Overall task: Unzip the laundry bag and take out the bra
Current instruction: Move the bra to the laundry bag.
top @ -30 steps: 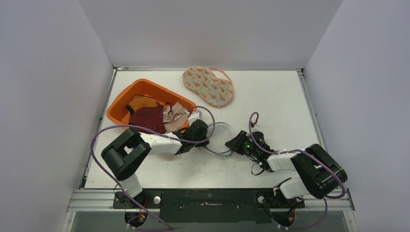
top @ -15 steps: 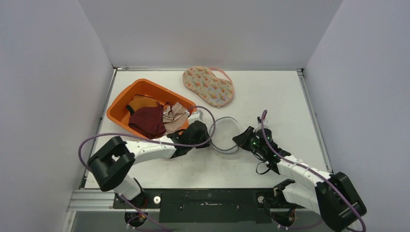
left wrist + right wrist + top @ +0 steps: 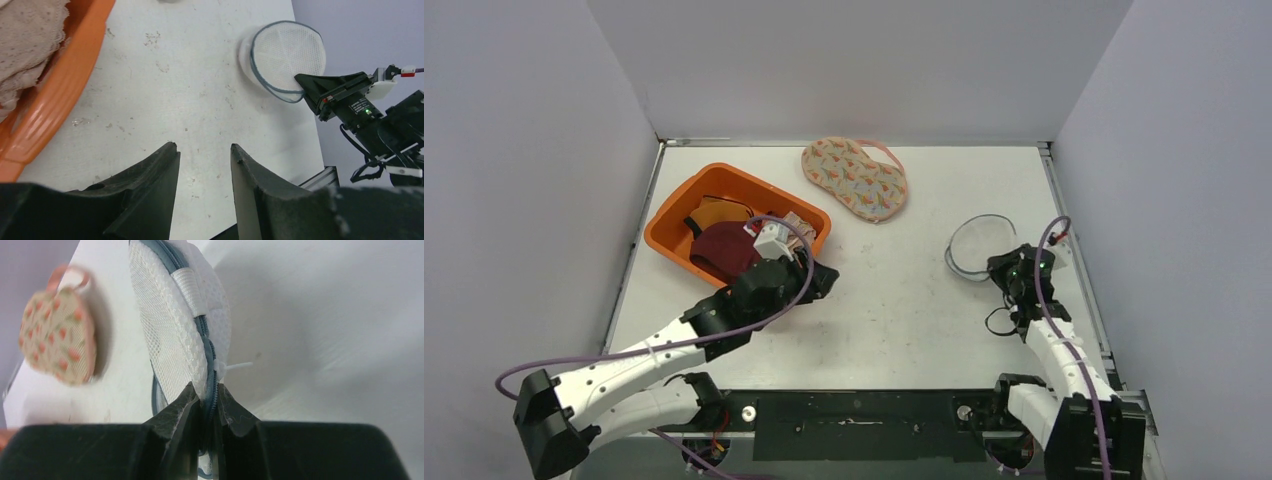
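Observation:
The round white mesh laundry bag [image 3: 977,243] [image 3: 287,55] is held up over the right of the table, its blue zip [image 3: 207,350] along the rim. My right gripper [image 3: 1002,267] [image 3: 210,395] is shut on the bag's zipped edge. What the bag holds does not show. A beige lace bra [image 3: 30,35] lies in the orange bin [image 3: 679,200] with a maroon one [image 3: 724,245] and an orange one. My left gripper [image 3: 824,272] [image 3: 204,148] hangs beside the bin's near right corner, open, with only bare table between its fingers.
A floral padded piece with a pink strap [image 3: 856,178] [image 3: 55,335] lies at the back centre. The right wall stands close to the bag and the right arm. The orange bin's rim [image 3: 60,85] is just left of my left gripper.
The right gripper shut on the bag and carried it from the middle of the table to the right side. The left gripper opened and rose beside the bin.

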{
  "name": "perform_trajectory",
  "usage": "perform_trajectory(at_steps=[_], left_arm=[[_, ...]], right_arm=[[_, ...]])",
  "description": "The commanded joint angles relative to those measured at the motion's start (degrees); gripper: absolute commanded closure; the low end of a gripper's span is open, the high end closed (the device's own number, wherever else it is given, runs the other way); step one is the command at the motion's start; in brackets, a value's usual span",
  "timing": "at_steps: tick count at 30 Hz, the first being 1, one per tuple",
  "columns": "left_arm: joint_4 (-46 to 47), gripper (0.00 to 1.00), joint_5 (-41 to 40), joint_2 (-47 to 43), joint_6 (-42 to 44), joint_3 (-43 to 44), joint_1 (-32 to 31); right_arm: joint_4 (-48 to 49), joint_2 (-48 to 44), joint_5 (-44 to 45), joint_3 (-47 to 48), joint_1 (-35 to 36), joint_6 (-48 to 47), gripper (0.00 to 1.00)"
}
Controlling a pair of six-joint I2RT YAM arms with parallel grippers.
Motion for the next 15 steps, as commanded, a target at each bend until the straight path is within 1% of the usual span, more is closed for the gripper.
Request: perform_trajectory(at_steps=[1,3,6,8,11,15], left_arm=[[-2.5,0.6,-3.3,-6.8,-1.2,-4.5,-0.4],[-2.5,0.6,-3.9,-9.6,-1.8,-6.5,-0.4],[-2.8,0.6,-4.3,-12.6,-2.6,-8.9,-0.3],[-2.9,0.6,-4.4,-13.6,-2.8,-10.3,-0.3],[-3.5,0.6,-4.6,-14.2,-2.8,-11.1,-0.1],[-2.6,0.59,-4.6,-14.0,-3.0,-12.4,-0.1]], right_arm=[[6.1,5.4,2.0,2.6,-10.6,4.9,0.95],[8.1,9.2,2.5,3.3,-14.6,6.5,0.95],[12.2,15.2,2.4,3.0,-18.3,9.3,0.95],[14.4,18.5,2.8,3.4,-18.8,9.5,0.95],[14.3,22.8,6.6,5.6,-19.1,7.5,0.95],[13.8,28.1,8.2,6.6,-19.9,5.5,0.94]])
